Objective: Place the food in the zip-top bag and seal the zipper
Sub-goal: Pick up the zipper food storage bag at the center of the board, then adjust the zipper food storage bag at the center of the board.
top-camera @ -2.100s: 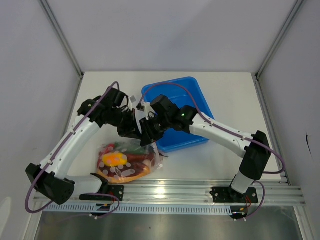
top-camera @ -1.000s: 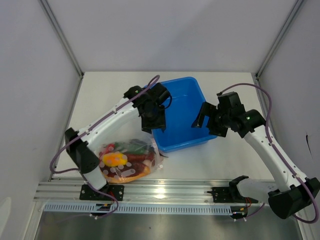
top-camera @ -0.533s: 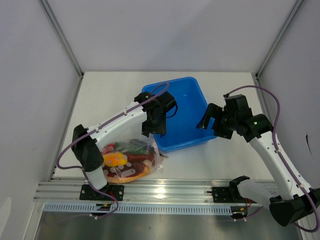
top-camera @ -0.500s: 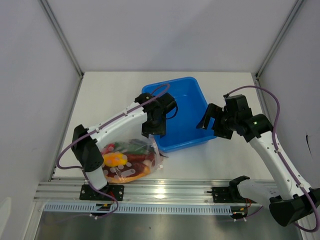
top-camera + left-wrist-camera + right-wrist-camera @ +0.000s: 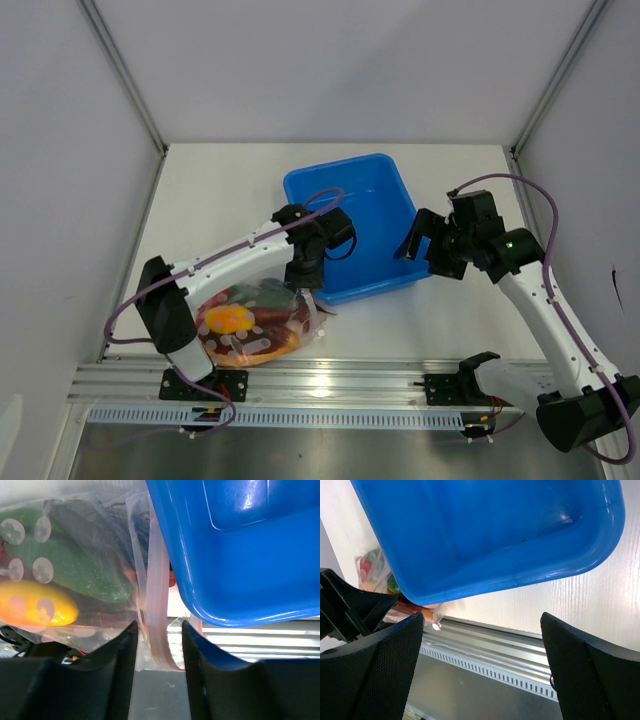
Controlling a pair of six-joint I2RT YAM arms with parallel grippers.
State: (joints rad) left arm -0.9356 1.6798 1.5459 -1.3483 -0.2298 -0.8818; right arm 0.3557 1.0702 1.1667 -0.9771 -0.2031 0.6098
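Observation:
The zip-top bag (image 5: 255,318) lies near the table's front edge, left of the blue tub, and holds the food. Through the clear plastic I see a yellow pepper (image 5: 228,318), a green cucumber (image 5: 75,575) and red and brown pieces. The pink-red zipper (image 5: 156,580) runs along the bag's right edge, close to the tub wall. My left gripper (image 5: 303,277) is down at that edge. Its fingers (image 5: 125,655) straddle the zipper strip with a gap on both sides. My right gripper (image 5: 414,243) hangs wide open by the tub's right side, holding nothing.
The blue tub (image 5: 390,200) stands mid-table with nothing visible inside, its near-left corner almost against the bag. The aluminium rail (image 5: 350,385) runs along the front edge just below the bag. White walls enclose the left, back and right.
My left gripper has come down from the tub's left rim to the bag's zipper edge, and its jaws have opened partway. The right arm has moved across to the tub's right side.

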